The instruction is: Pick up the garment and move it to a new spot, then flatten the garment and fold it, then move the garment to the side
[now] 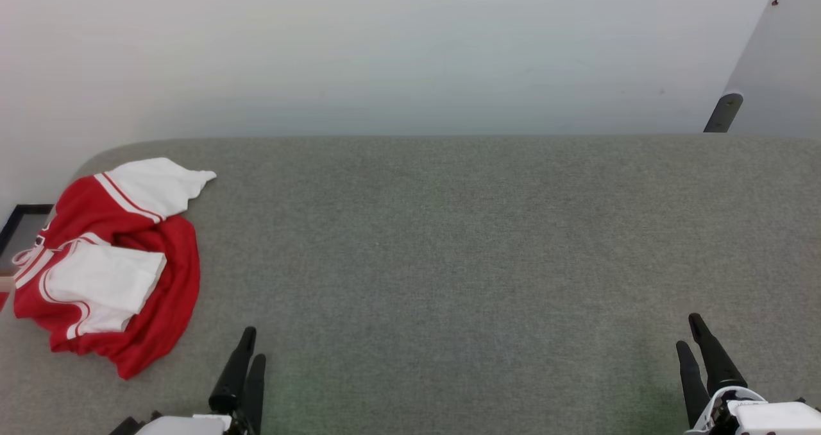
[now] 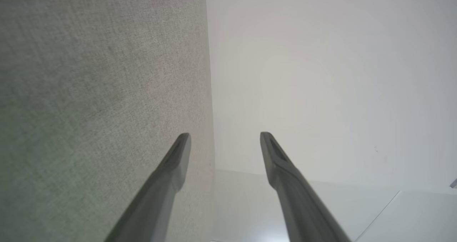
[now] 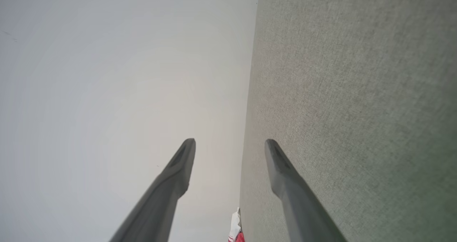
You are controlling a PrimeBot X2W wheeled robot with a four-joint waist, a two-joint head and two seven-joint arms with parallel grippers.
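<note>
The garment (image 1: 109,262), a red T-shirt with white sleeves and striped trim, lies crumpled at the far left of the grey fabric surface (image 1: 449,242). A sliver of the garment (image 3: 235,231) shows at the bottom of the right wrist view. My left gripper (image 1: 252,344) rests at the lower left, just right of the shirt's lower hem, not touching it. In its own view the left gripper (image 2: 225,136) stands open with nothing between the fingers. My right gripper (image 1: 689,332) sits far away at the lower right; the right gripper (image 3: 230,144) is open and empty too.
A white wall (image 1: 385,50) rises behind the surface's far edge. A pale panel with a dark bracket (image 1: 725,111) stands at the back right. A dark frame (image 1: 19,223) shows past the surface's left edge beside the shirt.
</note>
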